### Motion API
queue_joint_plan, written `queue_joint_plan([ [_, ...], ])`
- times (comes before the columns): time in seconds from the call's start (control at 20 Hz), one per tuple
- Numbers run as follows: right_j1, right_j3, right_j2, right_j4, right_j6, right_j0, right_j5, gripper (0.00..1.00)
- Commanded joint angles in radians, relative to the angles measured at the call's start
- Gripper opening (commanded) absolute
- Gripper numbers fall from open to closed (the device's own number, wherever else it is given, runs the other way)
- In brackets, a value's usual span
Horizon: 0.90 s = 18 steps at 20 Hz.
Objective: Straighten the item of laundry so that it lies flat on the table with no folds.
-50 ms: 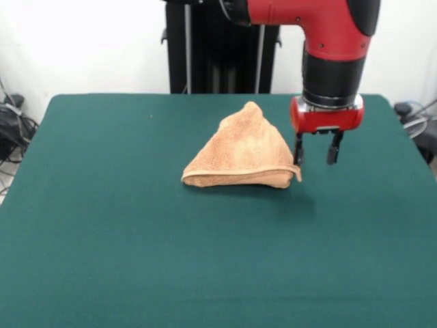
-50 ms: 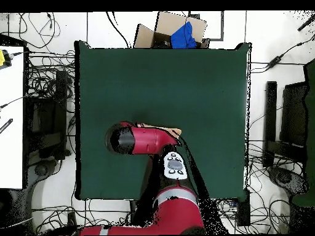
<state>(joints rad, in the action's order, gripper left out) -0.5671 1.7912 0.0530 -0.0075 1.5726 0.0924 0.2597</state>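
Bare green table [image 1: 136, 260] filled the foreground of the front view, with nothing on it ahead of the towel [image 1: 240, 154]. That towel sat near the middle of the felt, bunched into a tent-like heap with a peak at the top and a folded hem running along its front edge. Just beside its lower corner on the picture's right hung the gripper [image 1: 317, 152], its two dark fingers [image 1: 298, 150] pointing down fully open and nothing held; one finger was at or just beside the towel's corner, though contact could not be made out. Above it rose the red and black arm [image 1: 332, 48], cut off at the top edge. Behind the table stood a black pedestal [image 1: 218, 48] against a white wall, with cables [image 1: 13, 130] at either side. From overhead the arm [image 2: 144, 140] covered nearly all of the towel [image 2: 172, 130], leaving only a sliver, and hid the gripper entirely; a cardboard box [image 2: 161, 29] with something blue [image 2: 183, 35] lay past the far edge.
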Motion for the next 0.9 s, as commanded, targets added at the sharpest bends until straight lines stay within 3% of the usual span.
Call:
queue_joint_plan([
  [0.05, -0.044, 0.092, -0.017, 0.023, 0.21, -0.034, 0.051, 1.0],
  [0.5, -0.08, 0.053, -0.058, -0.001, 0.152, -0.016, 0.13, 1.0],
  [0.9, -0.028, 0.014, -0.061, -0.012, 0.144, -0.009, 0.101, 1.0],
])
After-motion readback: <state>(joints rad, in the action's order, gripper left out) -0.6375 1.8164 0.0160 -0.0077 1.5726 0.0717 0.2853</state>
